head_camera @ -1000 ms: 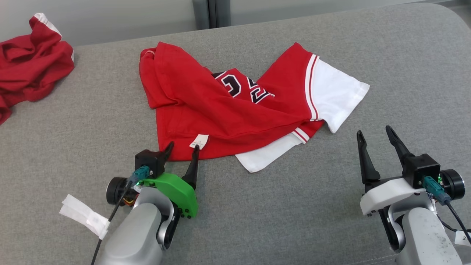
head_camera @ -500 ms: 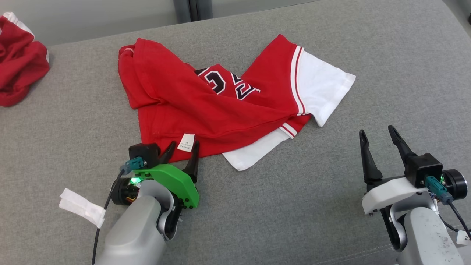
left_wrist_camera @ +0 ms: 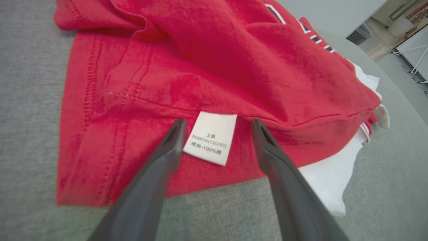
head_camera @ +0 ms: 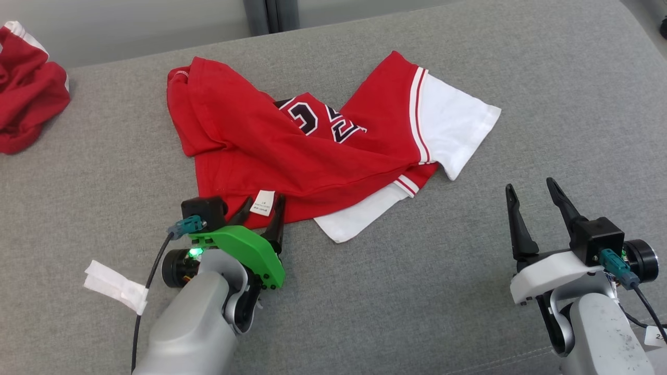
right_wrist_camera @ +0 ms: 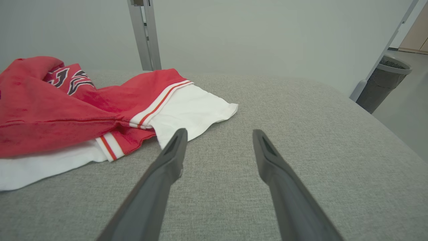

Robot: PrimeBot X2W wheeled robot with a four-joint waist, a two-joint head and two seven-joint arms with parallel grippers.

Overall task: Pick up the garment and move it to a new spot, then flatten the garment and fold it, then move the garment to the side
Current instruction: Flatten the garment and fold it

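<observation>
Left gripper: jaws wide apart, nothing clamped. Its fingertips straddled the white care label at the near hem of the red garment. Tips sat low over the hem edge; couldn't tell if they touched the cloth. Right gripper: also spread wide and empty, over bare grey cushion, with the garment's white sleeve just ahead and left of its fingers.

The garment lay crumpled and folded over itself, directly ahead of the left gripper and running off toward the right gripper's side. A second red cloth was well off to the left gripper's far left, apart from everything.

Judged step: first pick, a grab at the hem.

To do it well:
- Press the tips down past the stitched hem line, then close so real fabric bunches between the fingers.
- Don't bite the label alone; it would likely slip or pull.
- Take a deep bite and lift slowly, checking that the folded-over top layer comes along.
- The right gripper probably should take the sleeve-side edge, so the shirt hangs spread, not balled.

Risk: pinching cushion cover together with the shirt.
</observation>
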